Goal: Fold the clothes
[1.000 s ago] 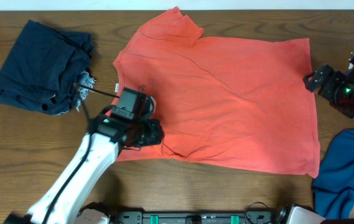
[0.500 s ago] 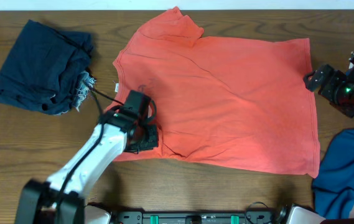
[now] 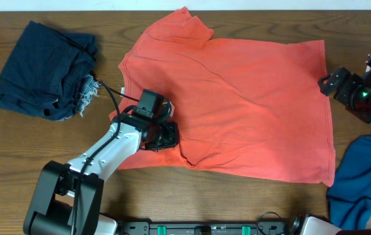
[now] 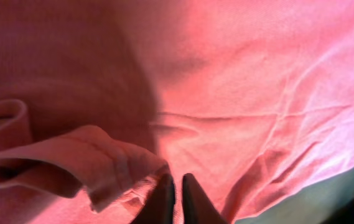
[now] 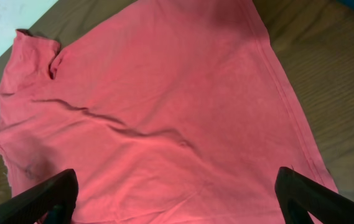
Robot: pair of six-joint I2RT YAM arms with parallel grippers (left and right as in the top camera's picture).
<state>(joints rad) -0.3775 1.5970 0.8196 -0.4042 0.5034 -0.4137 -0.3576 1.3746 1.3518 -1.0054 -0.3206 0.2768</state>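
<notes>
Covering the middle and right of the desk [image 3: 29, 150], the shirt [image 3: 250, 111] lies spread flat, collar toward the left and one sleeve at the top edge of the frame. A navy pile [image 3: 42, 68] sits in the upper left, well apart from it, and a blue cloth [image 3: 361, 176] shows at the lower right corner. The change is at the shirt's lower left. A second ago the left fingers [image 4: 163, 202] stood parted at the edge; now they are pressed together and have slid inward toward the centre. The wrist view shows a hemmed flap bunched against their tips, so they seem to be pinching the shirt. That reads as the first fold starting, with the lower sleeve side ready to be carried over the body. The right fingers [image 5: 313, 199] stand wide apart, holding nothing, just off the shirt's right edge.
</notes>
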